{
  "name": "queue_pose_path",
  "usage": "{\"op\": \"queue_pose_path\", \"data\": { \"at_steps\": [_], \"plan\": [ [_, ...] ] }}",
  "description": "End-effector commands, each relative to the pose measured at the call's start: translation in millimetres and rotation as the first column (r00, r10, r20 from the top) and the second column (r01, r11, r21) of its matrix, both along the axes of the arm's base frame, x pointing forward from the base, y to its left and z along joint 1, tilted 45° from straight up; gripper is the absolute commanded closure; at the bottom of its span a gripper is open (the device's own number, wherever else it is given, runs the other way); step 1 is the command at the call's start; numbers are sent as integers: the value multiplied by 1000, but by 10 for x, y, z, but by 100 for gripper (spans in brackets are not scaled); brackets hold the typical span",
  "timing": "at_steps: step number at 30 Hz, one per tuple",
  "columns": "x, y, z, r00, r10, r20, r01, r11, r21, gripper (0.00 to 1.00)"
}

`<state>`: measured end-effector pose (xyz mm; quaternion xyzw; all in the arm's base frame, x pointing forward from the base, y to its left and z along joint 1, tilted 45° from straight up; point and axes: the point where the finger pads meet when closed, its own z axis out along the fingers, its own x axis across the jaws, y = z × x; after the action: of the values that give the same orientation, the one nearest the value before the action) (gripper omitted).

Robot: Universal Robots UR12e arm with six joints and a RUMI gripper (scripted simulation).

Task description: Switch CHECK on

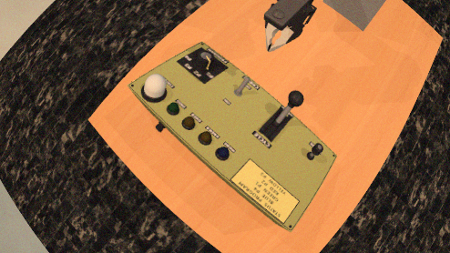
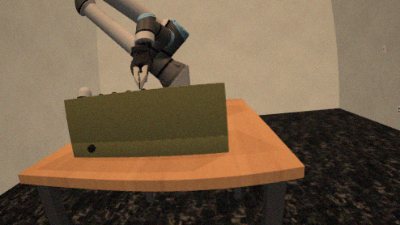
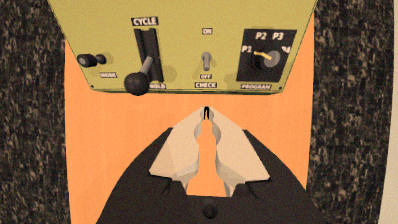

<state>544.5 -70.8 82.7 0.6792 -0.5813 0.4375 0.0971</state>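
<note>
The olive console (image 1: 228,132) lies on the orange table. Its CHECK toggle (image 3: 205,61) is a small grey lever between the ON and OFF labels; it leans toward OFF in the wrist view. It also shows in the top view (image 1: 241,86). My gripper (image 3: 206,107) is shut and empty, hovering above the table just off the console's edge, in line with the CHECK toggle. It shows in the top view (image 1: 272,45) and behind the console in the exterior view (image 2: 139,82).
On the console are the CYCLE lever with a black knob (image 3: 136,83), the PROGRAM dial (image 3: 263,59), the MODE switch (image 3: 90,60), a white dome button (image 1: 155,86), a row of coloured buttons (image 1: 197,129) and a yellow label plate (image 1: 265,191). A grey block (image 1: 352,11) stands at the table's far corner.
</note>
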Motion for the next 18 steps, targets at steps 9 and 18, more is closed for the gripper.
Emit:
{"op": "queue_pose_path", "data": {
  "at_steps": [9, 18],
  "plan": [
    [191, -248, -232, 1000, 1, 2, -1, 1000, 0, 100],
    [310, -406, -380, 1000, 1, 2, -1, 1000, 0, 100]
  ]
}}
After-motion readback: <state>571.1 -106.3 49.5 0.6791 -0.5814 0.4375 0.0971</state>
